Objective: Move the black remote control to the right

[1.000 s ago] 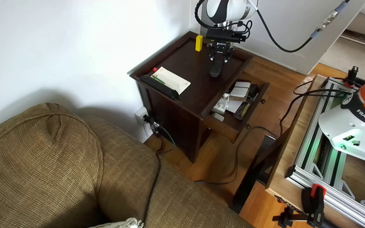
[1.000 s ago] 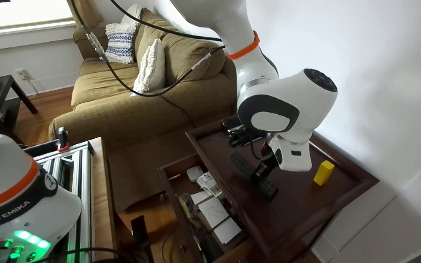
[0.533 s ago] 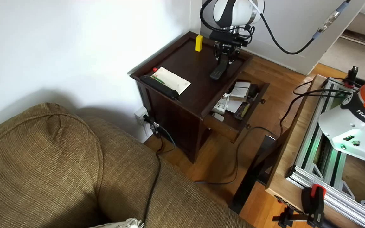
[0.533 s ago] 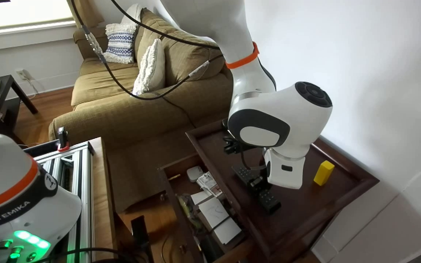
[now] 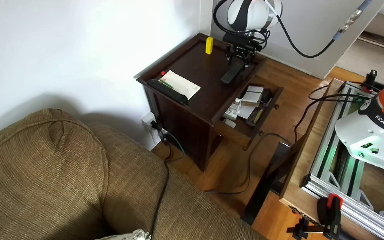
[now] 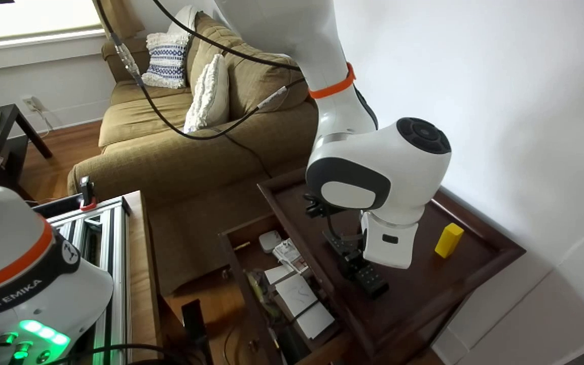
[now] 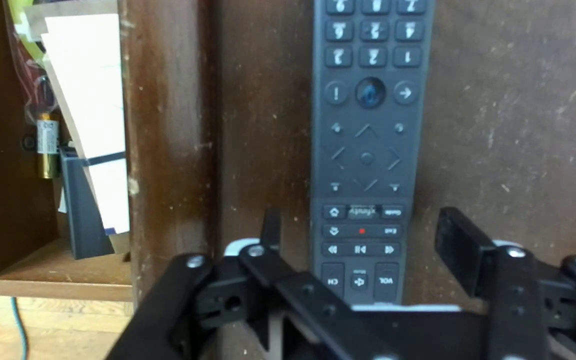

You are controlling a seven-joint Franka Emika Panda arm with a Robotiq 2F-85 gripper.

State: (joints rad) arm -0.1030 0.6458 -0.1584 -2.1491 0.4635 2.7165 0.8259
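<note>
Flanking the remote (image 7: 366, 155), fingers (image 7: 464, 252) seem near the tabletop rim (image 7: 173, 150).

The window (image 6: 38, 20) glares white, while soft shadows grey the wall (image 5: 88, 56) near the sofa (image 5: 78, 173).

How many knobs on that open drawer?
2, both on the front of the drawer: one knob nearer the sofa, the other knob farther from it. No others look hidden.
</note>
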